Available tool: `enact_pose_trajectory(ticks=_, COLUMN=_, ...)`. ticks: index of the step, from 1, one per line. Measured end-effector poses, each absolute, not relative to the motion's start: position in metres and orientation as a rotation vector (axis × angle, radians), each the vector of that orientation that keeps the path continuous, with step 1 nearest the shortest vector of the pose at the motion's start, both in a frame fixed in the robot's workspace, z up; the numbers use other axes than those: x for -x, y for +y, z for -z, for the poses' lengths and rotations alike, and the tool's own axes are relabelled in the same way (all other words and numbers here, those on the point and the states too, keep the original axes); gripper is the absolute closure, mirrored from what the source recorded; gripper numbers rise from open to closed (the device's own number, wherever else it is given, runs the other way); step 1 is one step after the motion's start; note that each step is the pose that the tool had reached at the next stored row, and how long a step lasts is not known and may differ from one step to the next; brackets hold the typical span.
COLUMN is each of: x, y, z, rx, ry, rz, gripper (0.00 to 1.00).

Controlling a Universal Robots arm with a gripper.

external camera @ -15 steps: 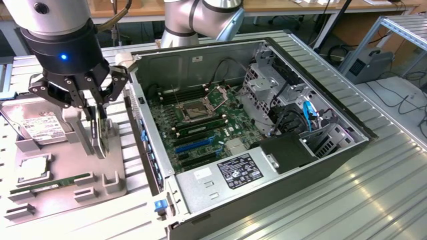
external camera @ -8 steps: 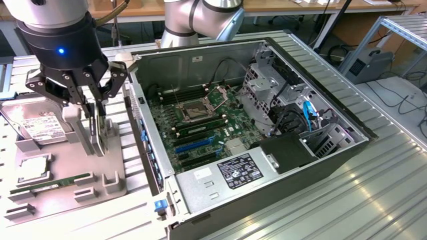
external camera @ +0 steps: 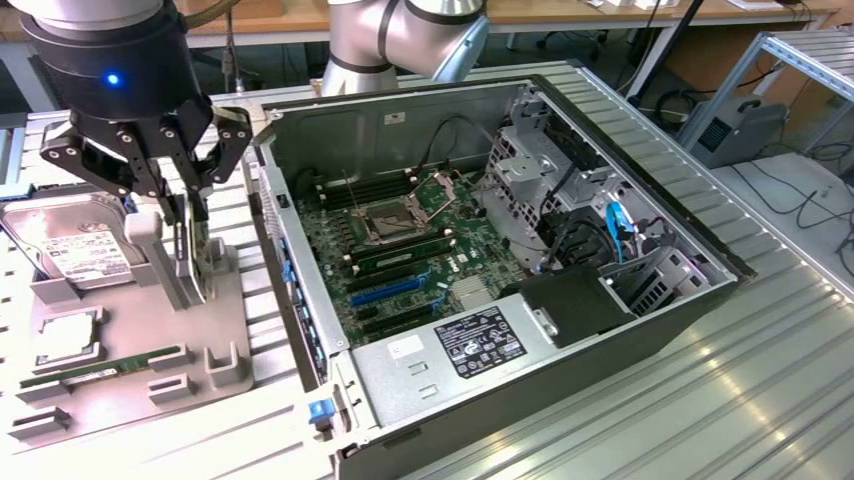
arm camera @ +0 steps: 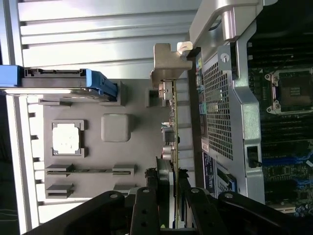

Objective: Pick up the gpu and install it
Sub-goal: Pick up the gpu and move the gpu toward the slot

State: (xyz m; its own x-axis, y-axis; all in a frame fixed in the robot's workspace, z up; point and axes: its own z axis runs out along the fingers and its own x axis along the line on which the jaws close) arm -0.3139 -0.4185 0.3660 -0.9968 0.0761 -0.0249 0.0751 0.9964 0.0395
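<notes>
Now, end effector (arm camera: 171,188) clamped on upright gpu (arm camera: 172,122), over gray tray (external camera: 234,330), beside open computer case (external camera: 534,400)

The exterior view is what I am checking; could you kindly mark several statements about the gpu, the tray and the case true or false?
1. The gpu stands on edge in the grey tray. True.
2. The pincer hangs over the hard drive. False: it is down at the gpu.
3. The computer case lies open, its motherboard showing. True.
4. The gpu is seated in the motherboard. False: it is in the tray, outside the case.
</notes>
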Motion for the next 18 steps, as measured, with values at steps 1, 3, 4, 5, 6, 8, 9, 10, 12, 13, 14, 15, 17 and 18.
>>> enact_pose_trajectory(ticks=1, x=0.314, y=-0.419, z=-0.368, rx=-0.118, ry=3.113, rz=-0.06, gripper=0.73)
enact_pose_trajectory(ticks=3, x=0.314, y=-0.419, z=-0.371, rx=-0.118, ry=3.112, rz=-0.06, gripper=0.73)
enact_pose_trajectory(ticks=4, x=0.314, y=-0.418, z=-0.372, rx=-0.118, ry=3.112, rz=-0.06, gripper=0.73)
enact_pose_trajectory(ticks=5, x=0.314, y=-0.418, z=-0.374, rx=-0.118, ry=3.112, rz=-0.06, gripper=0.73)
enact_pose_trajectory(ticks=6, x=0.314, y=-0.418, z=-0.376, rx=-0.118, ry=3.112, rz=-0.06, gripper=0.73)
enact_pose_trajectory(ticks=8, x=0.314, y=-0.419, z=-0.379, rx=-0.118, ry=3.112, rz=-0.06, gripper=0.73)
enact_pose_trajectory(ticks=9, x=0.314, y=-0.419, z=-0.38, rx=-0.118, ry=3.112, rz=-0.06, gripper=0.73)
enact_pose_trajectory(ticks=10, x=0.314, y=-0.419, z=-0.382, rx=-0.118, ry=3.112, rz=-0.06, gripper=0.73)
enact_pose_trajectory(ticks=12, x=0.314, y=-0.418, z=-0.385, rx=-0.118, ry=3.112, rz=-0.06, gripper=0.73)
enact_pose_trajectory(ticks=13, x=0.314, y=-0.418, z=-0.387, rx=-0.118, ry=3.112, rz=-0.06, gripper=0.73)
enact_pose_trajectory(ticks=14, x=0.314, y=-0.419, z=-0.39, rx=-0.118, ry=3.112, rz=-0.06, gripper=0.73)
enact_pose_trajectory(ticks=15, x=0.314, y=-0.418, z=-0.391, rx=-0.118, ry=3.112, rz=-0.06, gripper=0.73)
enact_pose_trajectory(ticks=17, x=0.314, y=-0.418, z=-0.395, rx=-0.118, ry=3.112, rz=-0.06, gripper=0.73)
enact_pose_trajectory(ticks=18, x=0.314, y=-0.418, z=-0.396, rx=-0.118, ry=3.112, rz=-0.06, gripper=0.73)
